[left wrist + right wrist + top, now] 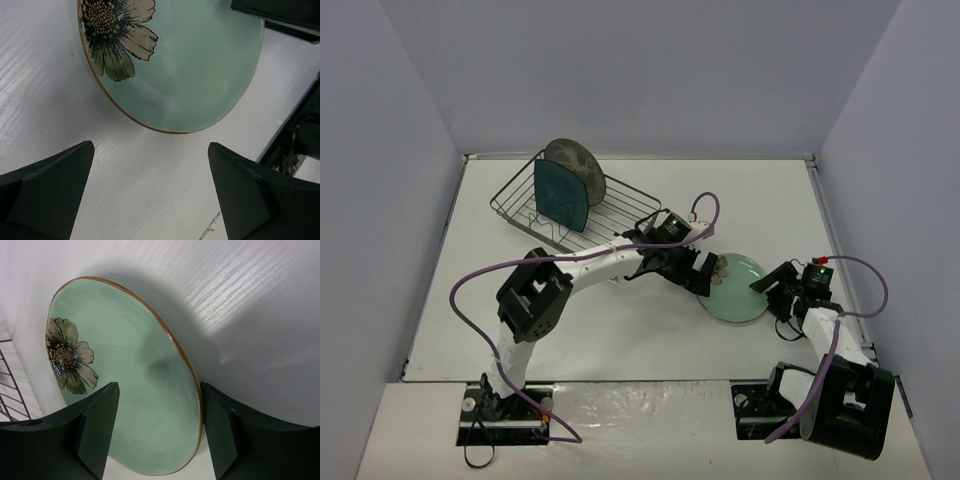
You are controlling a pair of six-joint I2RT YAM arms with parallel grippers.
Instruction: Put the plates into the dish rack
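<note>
The teal plate (560, 195) and grey-brown plate (582, 165) are standing upright in the dish rack (520, 205) — the mint-green plate (735, 297) is lying on the table (620, 335) right of the rack. We are hovering our left gripper (150, 147) at its rack-side edge, fingers wide and empty; our right gripper (160, 385), less wide, is sitting over the rim farthest from the rack

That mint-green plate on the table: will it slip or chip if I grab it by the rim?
Probably stiff and breakable: the mint-green plate looks like glazed ceramic. Its glossy surface may slip in a light grip. Being shallow and wide, it should slide across the table rather than tip when pushed.
</note>
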